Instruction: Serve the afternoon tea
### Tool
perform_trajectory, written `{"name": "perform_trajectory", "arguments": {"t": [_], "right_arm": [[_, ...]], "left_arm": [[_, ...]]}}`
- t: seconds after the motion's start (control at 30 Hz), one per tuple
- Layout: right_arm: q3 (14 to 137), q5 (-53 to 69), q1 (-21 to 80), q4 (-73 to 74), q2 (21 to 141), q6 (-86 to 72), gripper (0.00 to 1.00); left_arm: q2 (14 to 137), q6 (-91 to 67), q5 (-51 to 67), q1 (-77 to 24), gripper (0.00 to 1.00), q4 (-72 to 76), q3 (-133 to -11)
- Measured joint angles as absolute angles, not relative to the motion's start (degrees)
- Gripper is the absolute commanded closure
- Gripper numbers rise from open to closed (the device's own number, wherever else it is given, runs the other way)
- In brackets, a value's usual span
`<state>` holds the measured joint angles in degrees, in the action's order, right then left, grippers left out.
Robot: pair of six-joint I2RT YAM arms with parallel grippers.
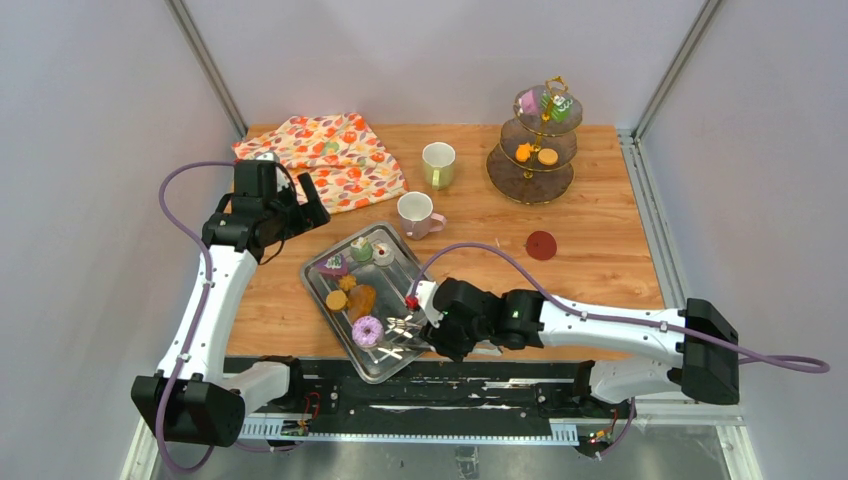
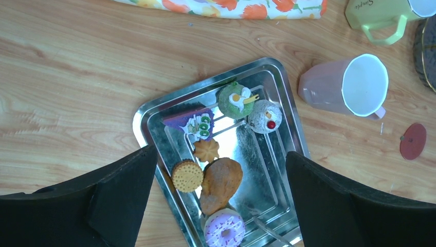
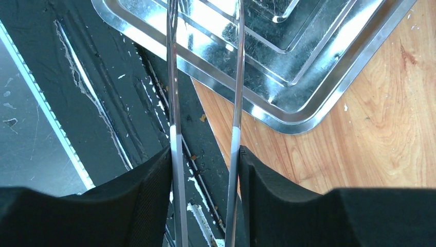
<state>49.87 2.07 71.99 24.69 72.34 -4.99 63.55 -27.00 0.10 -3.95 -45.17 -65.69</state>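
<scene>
- Closest to the lens, my right gripper pinches the tongs: one thin metal arm lies against each black finger, with a clear gap between the two arms.
- Beyond the fingers, the tongs reach onto the near corner of the steel tray. That corner pokes past the table edge and over the black rail (plain from my right wrist).
- On the tray, a donut with pale icing lies nearest the tongs. Behind it are a brown cake, a round biscuit and a flower-shaped cookie. At the far end are a purple slice, a green cake and a pale cake with a red dot.
- My left gripper hovers above the tray, fingers spread wide, holding nothing.
- A pink mug sits just beside the tray's far corner, with a green mug behind it.
- At the far right, a three-tier stand holds orange cookies and small cakes on top, so I judge the serving partly done.
- Risk: my hold on the tongs looks light, and they could twist or slide out if I lift.
- Risk: a push from the tong tips could nudge the overhanging tray further off the table.
- Risk: closing off-centre could flick the donut into the brown cake that it touches.
</scene>
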Motion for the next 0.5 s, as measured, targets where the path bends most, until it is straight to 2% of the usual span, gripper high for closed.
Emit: {"name": "perform_trajectory", "arguments": {"t": [0.5], "right_arm": [[49.9, 2.2, 72.3, 21.8, 75.0, -4.8, 0.48]], "left_arm": [[63.7, -27.0, 0.4, -3.9, 0.0, -45.2, -65.7]]}}
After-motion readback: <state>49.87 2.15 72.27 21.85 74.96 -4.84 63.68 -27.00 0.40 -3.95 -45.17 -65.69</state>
